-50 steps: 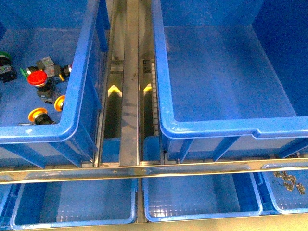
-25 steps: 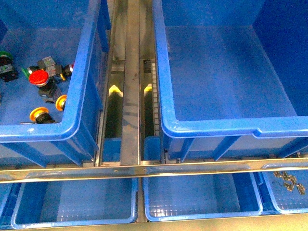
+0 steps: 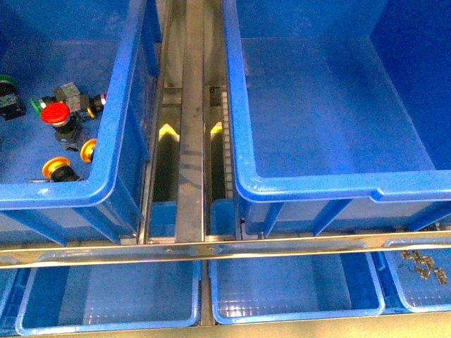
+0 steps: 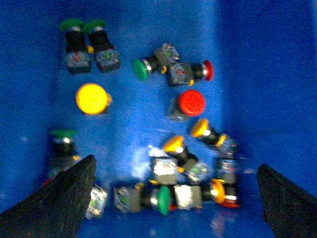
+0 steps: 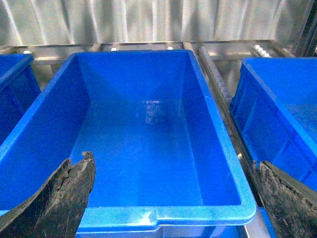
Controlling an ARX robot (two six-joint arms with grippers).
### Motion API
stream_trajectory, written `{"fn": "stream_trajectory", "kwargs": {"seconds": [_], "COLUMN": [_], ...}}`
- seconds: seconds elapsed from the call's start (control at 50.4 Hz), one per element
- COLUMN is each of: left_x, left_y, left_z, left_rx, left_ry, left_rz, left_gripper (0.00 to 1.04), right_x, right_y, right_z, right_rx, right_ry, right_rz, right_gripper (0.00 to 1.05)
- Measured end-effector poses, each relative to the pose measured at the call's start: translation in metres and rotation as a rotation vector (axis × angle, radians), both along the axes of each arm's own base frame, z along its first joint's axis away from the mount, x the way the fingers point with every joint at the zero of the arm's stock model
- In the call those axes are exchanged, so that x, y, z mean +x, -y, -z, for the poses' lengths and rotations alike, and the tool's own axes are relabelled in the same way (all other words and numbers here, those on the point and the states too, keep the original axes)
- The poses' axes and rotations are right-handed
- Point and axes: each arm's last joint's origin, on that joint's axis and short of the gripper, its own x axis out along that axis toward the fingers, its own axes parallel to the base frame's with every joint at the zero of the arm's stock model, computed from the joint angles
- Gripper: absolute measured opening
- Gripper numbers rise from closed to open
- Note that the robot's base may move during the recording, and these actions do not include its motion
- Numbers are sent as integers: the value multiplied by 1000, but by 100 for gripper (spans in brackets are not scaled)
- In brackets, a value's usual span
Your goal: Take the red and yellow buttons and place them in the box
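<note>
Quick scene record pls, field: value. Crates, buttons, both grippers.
source: left crate, holds mixed switches
red: red button, cap facing the wrist camera, amid the pile
yellow: yellow button, cap facing the camera, apart from the others
distractors: green switches, several mixed in
target: box, right of the rails, nothing visible inside
left: left gripper, open, above the switches, holding nothing
right: right gripper, open, above the box, holding nothing

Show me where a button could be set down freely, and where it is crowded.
The large deep blue plastic crate on the right is bare across its whole floor, wall to wall. The matching left crate is crowded near its near right corner, where the red mushroom-capped button and yellow-capped buttons cluster; its floor toward the far wall shows free.
</note>
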Motion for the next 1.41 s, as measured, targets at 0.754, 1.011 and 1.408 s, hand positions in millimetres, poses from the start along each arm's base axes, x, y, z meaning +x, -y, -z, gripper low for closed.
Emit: {"fn": "stream_trajectory", "kwargs": {"seconds": [0.754, 1.011, 1.408], "left_x": [97, 115, 140], "left_y": [44, 45, 58], "left_z": [79, 99, 112], "left_rx": [234, 257, 276], "left_ry": [-149, -167, -155], "left_rz": [446, 447, 479], "left_gripper": [97, 97, 97], "right_x": [0, 0, 0], "right_y": [0, 0, 0], "right_z": [0, 0, 0], "right_rx": [0, 0, 0], "right_ry": [0, 0, 0], "right_rz": [0, 0, 0], "right_gripper": [99, 99, 99]}}
